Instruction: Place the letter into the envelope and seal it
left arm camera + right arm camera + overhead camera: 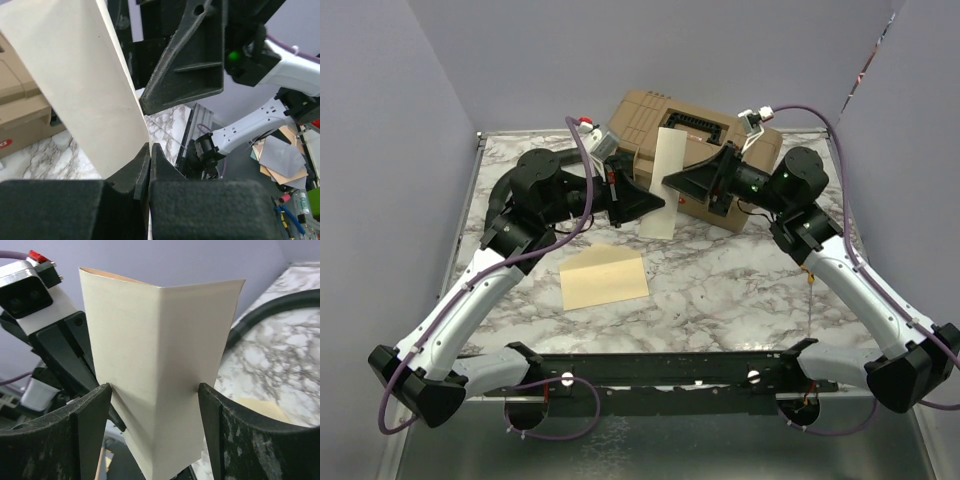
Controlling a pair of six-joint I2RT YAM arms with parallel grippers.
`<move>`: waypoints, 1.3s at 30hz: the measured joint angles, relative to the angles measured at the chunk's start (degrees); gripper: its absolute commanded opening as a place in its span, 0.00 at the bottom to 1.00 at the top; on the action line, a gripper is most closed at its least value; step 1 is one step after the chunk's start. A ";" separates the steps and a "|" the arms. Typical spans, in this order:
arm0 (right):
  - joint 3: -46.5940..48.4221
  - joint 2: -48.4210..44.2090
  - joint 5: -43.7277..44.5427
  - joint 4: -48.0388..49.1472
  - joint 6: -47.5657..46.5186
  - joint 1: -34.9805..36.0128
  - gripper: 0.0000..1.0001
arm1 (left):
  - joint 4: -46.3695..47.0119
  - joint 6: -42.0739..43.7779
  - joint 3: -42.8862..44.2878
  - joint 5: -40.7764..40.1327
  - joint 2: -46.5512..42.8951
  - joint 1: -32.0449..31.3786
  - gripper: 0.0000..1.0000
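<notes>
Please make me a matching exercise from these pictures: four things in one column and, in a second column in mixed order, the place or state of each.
Things:
1. letter
2. envelope
3. toolbox
4. right gripper

Places or states:
A. lying flat on the table
B. open, one finger on each side of the letter
C. held upright in the shut left gripper
D. at the far side of the table

Pairs: 1-C; 2-A; 3-D; 4-B

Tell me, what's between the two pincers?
The folded letter, pinched by the left pincer; the open right pincer straddles it, clearest in the right wrist view.
</notes>
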 measured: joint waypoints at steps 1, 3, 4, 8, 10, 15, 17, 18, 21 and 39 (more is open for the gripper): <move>-0.24 0.59 -1.46 2.32 1.60 0.00 0.70 | 0.74 -0.59 -0.33 0.26 -0.35 0.00 0.00; -0.81 1.01 -3.52 5.64 3.69 0.00 0.66 | 2.23 -1.57 -0.94 0.55 -0.98 0.00 0.00; -1.07 1.01 -4.37 6.95 4.48 0.00 0.64 | 2.64 -1.90 -1.11 0.52 -1.11 0.00 0.00; -1.44 0.90 -7.67 12.33 6.80 0.00 0.58 | 3.82 -3.19 -1.77 0.39 -1.22 0.00 0.00; -1.95 0.63 -9.03 14.93 7.98 0.00 0.55 | 4.00 -3.54 -2.01 0.26 -1.22 0.00 0.00; -3.34 -0.17 -10.97 18.86 9.51 0.00 0.38 | 4.11 -4.13 -2.08 -0.09 -1.20 0.00 0.00; -3.39 -0.20 -11.28 19.28 9.44 0.00 0.28 | 4.37 -4.15 -2.10 -0.28 -1.20 0.00 0.00; -3.39 -0.20 -11.32 19.32 9.40 -0.02 0.24 | 4.46 -4.13 -2.08 -0.33 -1.20 0.00 0.00; -3.41 -0.20 -11.41 19.26 9.14 0.00 0.13 | 4.66 -4.35 -2.08 -0.92 -1.14 0.00 0.05; -2.78 -1.44 -3.13 16.48 9.07 0.00 0.01 | -3.85 0.85 -0.09 -12.09 -1.33 0.33 0.99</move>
